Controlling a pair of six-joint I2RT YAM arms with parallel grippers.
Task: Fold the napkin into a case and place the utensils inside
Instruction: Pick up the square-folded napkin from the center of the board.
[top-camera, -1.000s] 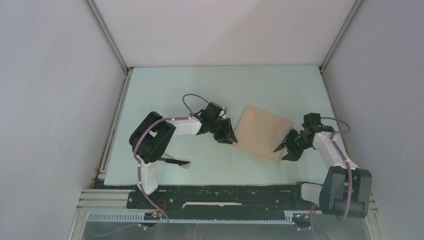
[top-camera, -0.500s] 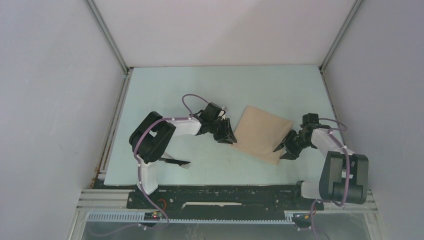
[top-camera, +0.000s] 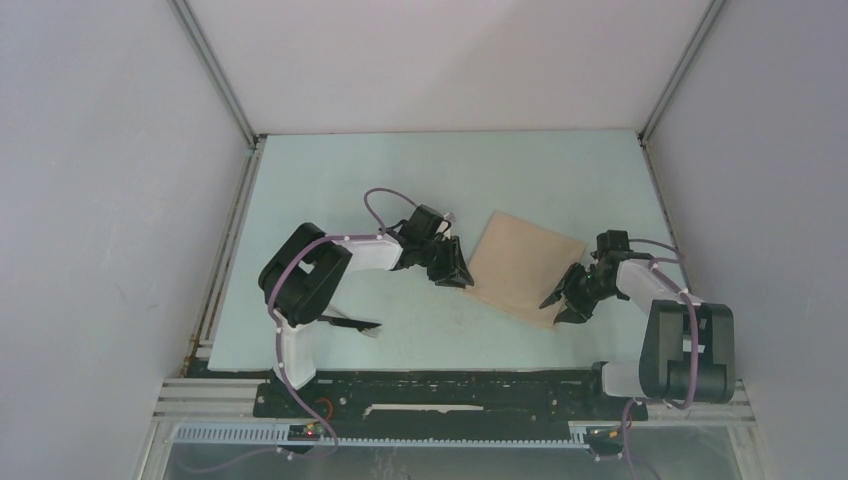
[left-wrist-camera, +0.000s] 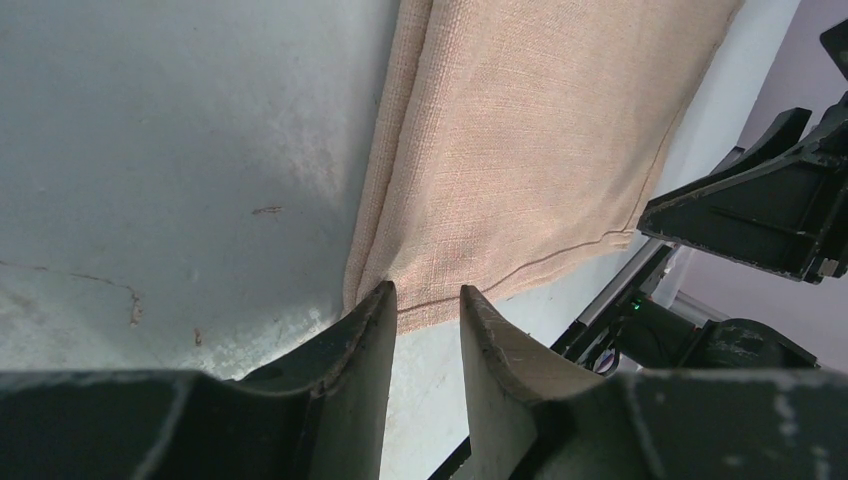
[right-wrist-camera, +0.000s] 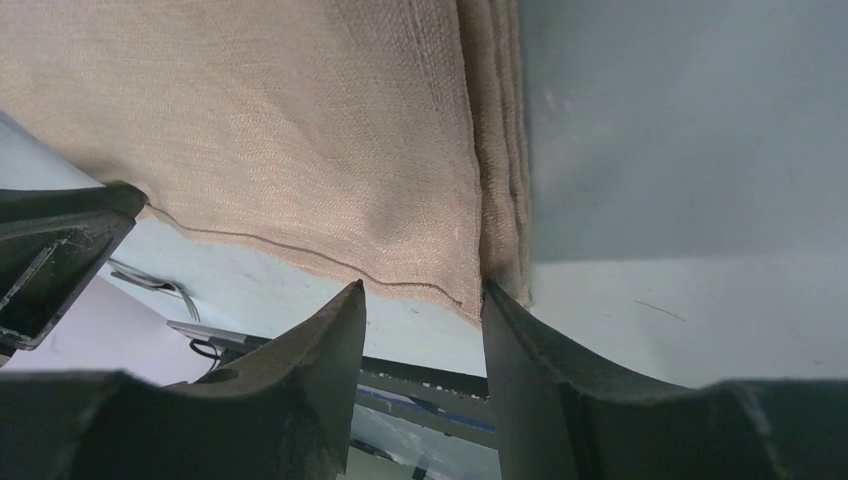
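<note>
The napkin (top-camera: 525, 265) lies flat on the worktop (top-camera: 400, 170), a little toward 3 o'clock from its middle. It is folded into a tan, layered rectangle and is turned so that one corner points to 12 o'clock.

The left tool (top-camera: 455, 274) sits at the napkin's 8 o'clock corner. In the left wrist view its two dark fingers (left-wrist-camera: 360, 340) stand narrowly apart, with bare worktop showing in the gap. The hemmed corner of the cloth (left-wrist-camera: 530, 150) ends right at the fingertips, and the stacked folds run away along the 11 o'clock side. Nothing is pinched between these fingers.

The right tool (top-camera: 561, 301) sits at the napkin's 5 o'clock side, near the lowest corner. In the right wrist view its fingers (right-wrist-camera: 320, 360) are parted a little wider. The corner of the napkin (right-wrist-camera: 300, 130), with its several layered edges, reaches down between the tips. The cloth looks flat and not lifted, and this tool grips nothing either. The two tools face each other across the napkin from neighbouring corners.

The utensils (top-camera: 352, 323) lie toward 7 o'clock on the worktop, just beside the left arm's base and well apart from the napkin. They show as a slim black shape with a pale end. They are too small to tell the pieces apart.
</note>
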